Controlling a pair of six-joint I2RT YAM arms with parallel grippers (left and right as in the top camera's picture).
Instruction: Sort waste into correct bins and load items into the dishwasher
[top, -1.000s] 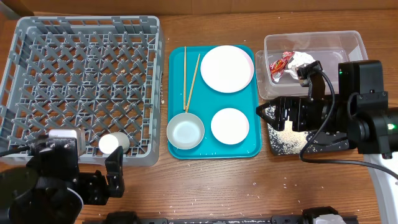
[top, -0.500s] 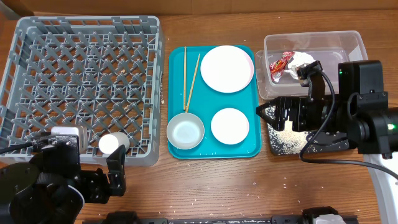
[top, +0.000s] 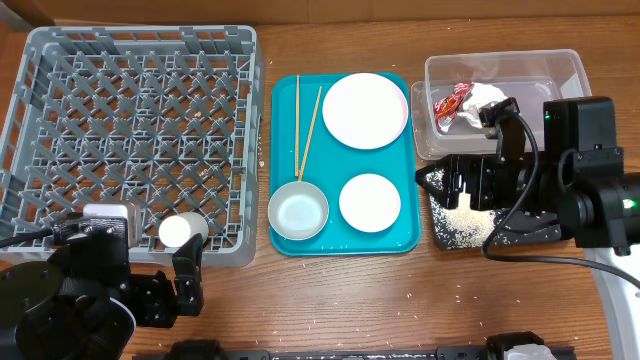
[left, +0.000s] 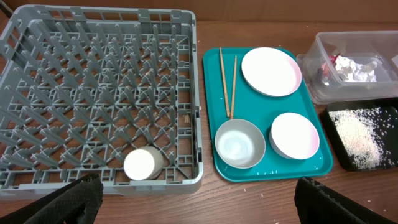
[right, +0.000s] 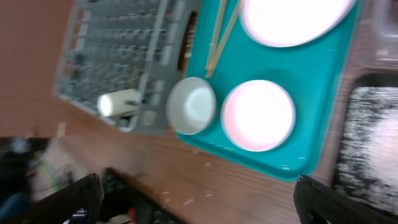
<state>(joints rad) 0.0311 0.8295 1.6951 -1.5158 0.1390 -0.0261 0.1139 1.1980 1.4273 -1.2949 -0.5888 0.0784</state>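
Note:
The grey dish rack holds a small white cup on its side at the front edge, also in the left wrist view. The teal tray carries the pale plate, the small white bowl, the steel bowl and two chopsticks. The clear tub holds the red wrapper and white tissue. The black tray holds rice grains. My left gripper is open and empty, in front of the rack. My right gripper is open and empty, over the black tray.
Loose rice grains lie scattered on the wooden table in front of the teal tray. The right arm's body hides part of the black tray and the tub's near corner. A white edge shows at the far right.
Both arms have shifted only slightly, and the right wrist view is blurred. Both grippers stay open and no object has moved.

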